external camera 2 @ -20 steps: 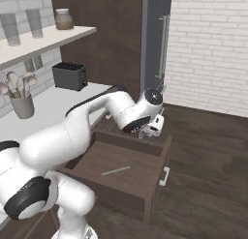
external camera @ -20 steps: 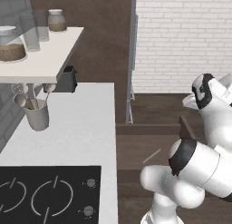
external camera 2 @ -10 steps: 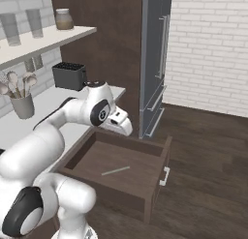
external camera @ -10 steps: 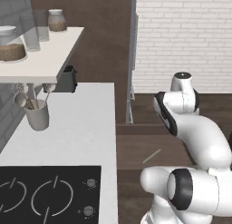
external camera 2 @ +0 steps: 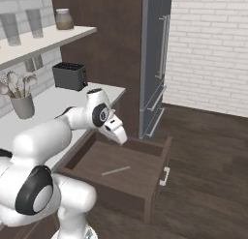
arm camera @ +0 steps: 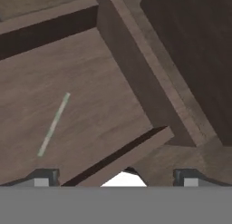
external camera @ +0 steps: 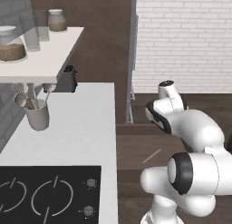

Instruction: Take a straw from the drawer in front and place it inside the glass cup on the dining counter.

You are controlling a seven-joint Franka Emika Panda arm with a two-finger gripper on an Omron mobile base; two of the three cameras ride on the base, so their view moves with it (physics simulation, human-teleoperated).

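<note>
- Reaching step: gripper [arm camera: 113, 177] spread wide, empty, above the open drawer [external camera 2: 154, 180].
- Straw [arm camera: 53, 124] lies at ten o'clock; next, descend over it.

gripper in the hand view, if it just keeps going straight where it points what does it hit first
Most likely the drawer: the open gripper aims down at its side wall and nearby floor. The straw lies off to one side of that line. Depth is hard to judge, so wall or floor is uncertain.

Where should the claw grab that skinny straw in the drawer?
Probably at its middle, coming straight down from above. The straw lies flat and alone on the floor of the drawer, so the open claw should turn its fingers across the thin rod.
</note>
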